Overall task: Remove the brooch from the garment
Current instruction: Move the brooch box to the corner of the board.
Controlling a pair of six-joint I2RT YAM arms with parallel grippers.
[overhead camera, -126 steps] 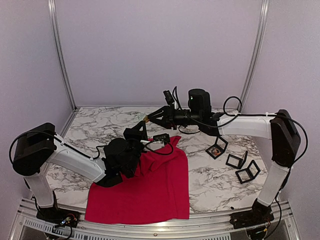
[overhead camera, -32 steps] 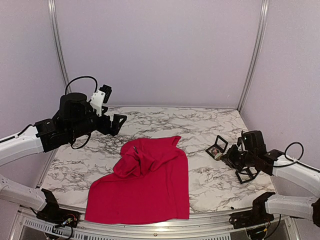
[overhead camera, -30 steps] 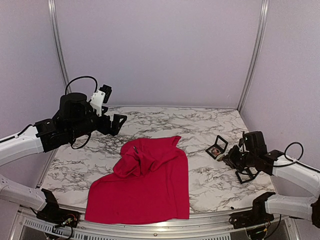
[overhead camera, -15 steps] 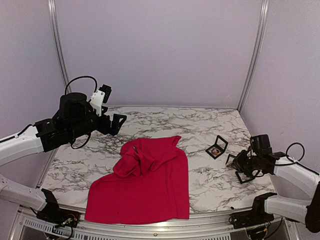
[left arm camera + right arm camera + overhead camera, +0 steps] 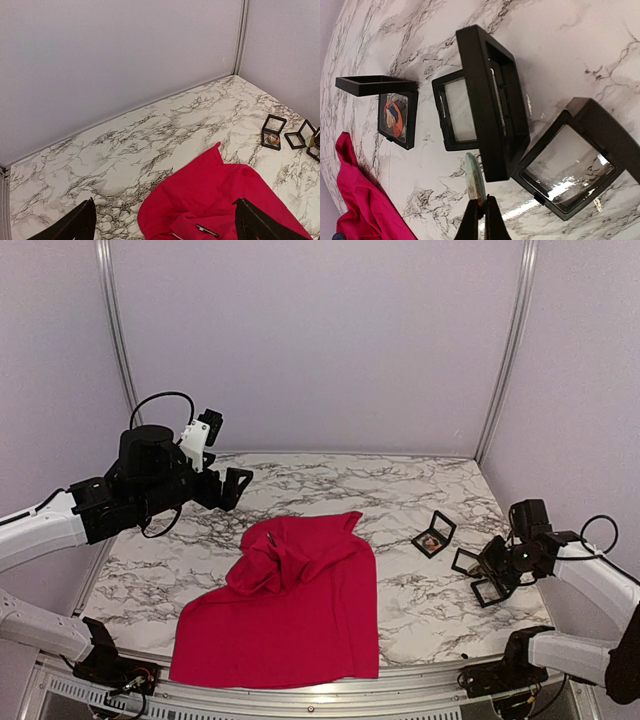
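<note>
The left claw (image 5: pixel 238 485) hangs wide open over the far left of the table (image 5: pixel 400 490), with nothing between its fingers. The right claw (image 5: pixel 481 206) is pinched tight on the brooch (image 5: pixel 472 177), a round disc seen at a slant (part of its face shows), low over the marble on the right. The red shirt (image 5: pixel 300 610) lies crumpled near the front middle, well apart from the brooch. Three open black boxes (image 5: pixel 487 107) stand near the right edge, with the brooch just beside the middle one. The box (image 5: pixel 372 85) nearest the shirt holds an orange piece (image 5: pixel 392 115). A small dark clip (image 5: pixel 206 230) lies on the shirt's bunched upper fold.
</note>
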